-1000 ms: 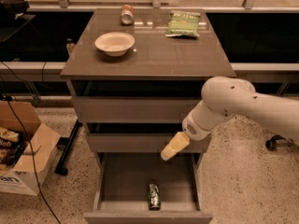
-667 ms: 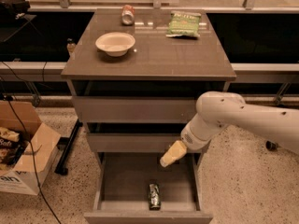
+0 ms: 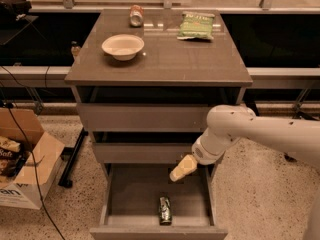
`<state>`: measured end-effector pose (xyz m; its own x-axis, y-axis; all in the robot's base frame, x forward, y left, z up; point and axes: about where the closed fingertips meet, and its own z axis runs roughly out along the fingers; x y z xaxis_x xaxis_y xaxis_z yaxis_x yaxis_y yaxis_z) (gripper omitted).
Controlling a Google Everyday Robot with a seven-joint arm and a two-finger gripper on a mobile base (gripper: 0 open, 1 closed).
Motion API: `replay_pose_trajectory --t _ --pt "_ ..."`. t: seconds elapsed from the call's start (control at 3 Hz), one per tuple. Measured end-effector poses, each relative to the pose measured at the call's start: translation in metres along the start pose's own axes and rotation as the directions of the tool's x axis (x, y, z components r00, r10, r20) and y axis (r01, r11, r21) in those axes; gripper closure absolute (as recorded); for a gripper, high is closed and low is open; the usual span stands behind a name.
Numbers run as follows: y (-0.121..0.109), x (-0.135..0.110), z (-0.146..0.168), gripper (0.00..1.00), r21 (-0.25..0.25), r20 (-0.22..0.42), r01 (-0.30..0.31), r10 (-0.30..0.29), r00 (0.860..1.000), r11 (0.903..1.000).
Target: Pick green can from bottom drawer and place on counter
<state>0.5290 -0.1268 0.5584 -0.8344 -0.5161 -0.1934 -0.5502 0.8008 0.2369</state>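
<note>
The green can (image 3: 165, 210) lies on its side near the front of the open bottom drawer (image 3: 131, 194), a little right of its middle. My gripper (image 3: 181, 170) hangs over the back right part of the drawer, above and slightly right of the can, apart from it. The white arm reaches in from the right. The counter (image 3: 165, 59) is the glossy grey-brown top of the cabinet.
On the counter stand a white bowl (image 3: 123, 46) at the left, a red can (image 3: 136, 15) lying at the back and a green snack bag (image 3: 196, 25) at the back right. Two shallower drawers sit above. A cardboard box (image 3: 22, 164) stands on the floor at left.
The arm and gripper have moved down and slightly left, closer to the open bottom drawer. The can has not moved.
</note>
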Motion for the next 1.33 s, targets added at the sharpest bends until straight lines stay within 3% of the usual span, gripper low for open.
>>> replay_pose_trajectory --t 0.33,0.67,1.0,1.33 --pt "-0.009 -0.004 0.021 0.00 -0.056 0.043 -0.062 0.065 0.997 0.9965" --pt "-0.017 -0.014 0.054 0.00 -0.160 0.096 -0.116 0.132 0.987 0.9803" --pt "-0.021 -0.017 0.079 0.00 -0.209 0.093 -0.150 0.172 0.981 0.9663" --pt "-0.026 -0.013 0.112 0.00 -0.253 0.065 -0.219 0.243 0.968 0.9422"
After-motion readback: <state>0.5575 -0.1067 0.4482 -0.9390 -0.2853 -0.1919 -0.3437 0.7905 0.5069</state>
